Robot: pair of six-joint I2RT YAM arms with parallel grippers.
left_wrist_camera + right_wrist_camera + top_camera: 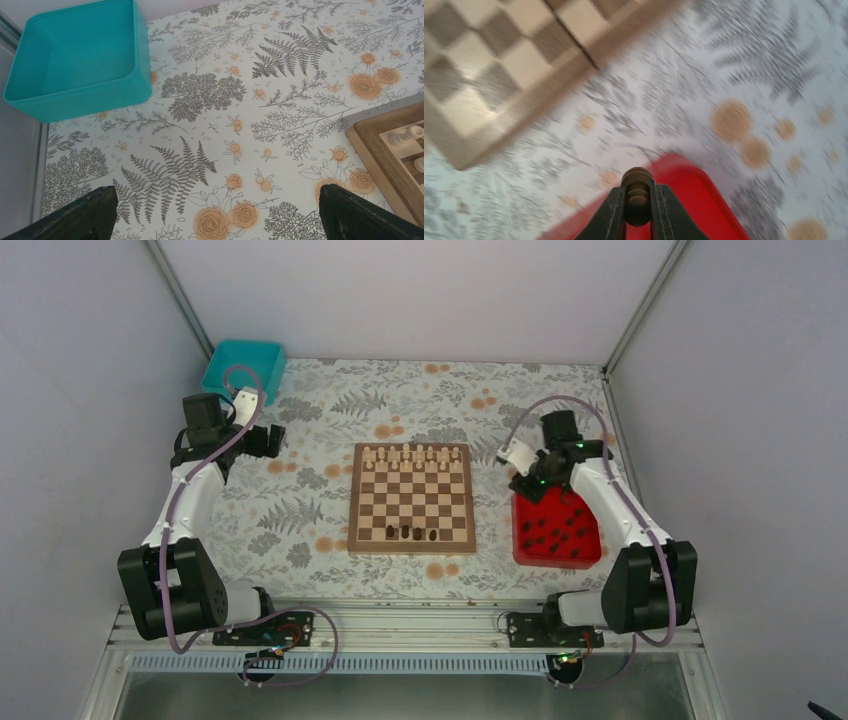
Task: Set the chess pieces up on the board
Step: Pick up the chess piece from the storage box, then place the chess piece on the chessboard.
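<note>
At the far left sits a teal tub [243, 368]; just near of it the left gripper [215, 222] hangs over the flowered cloth [280, 75], fingers wide apart, holding nothing. In the middle, the board [411, 546] has pale pieces [415, 455] along its far rows and a few dark pieces [410, 533] by its near edge. To the right, the right gripper [638, 212] is clamped on a dark piece [637, 180] above the far-left corner of the red tray [522, 540] (more dark ones lie inside). The carry probably wants height over the standing pieces; then a straight, upright lowering onto a free near square; release only once it stands.
</note>
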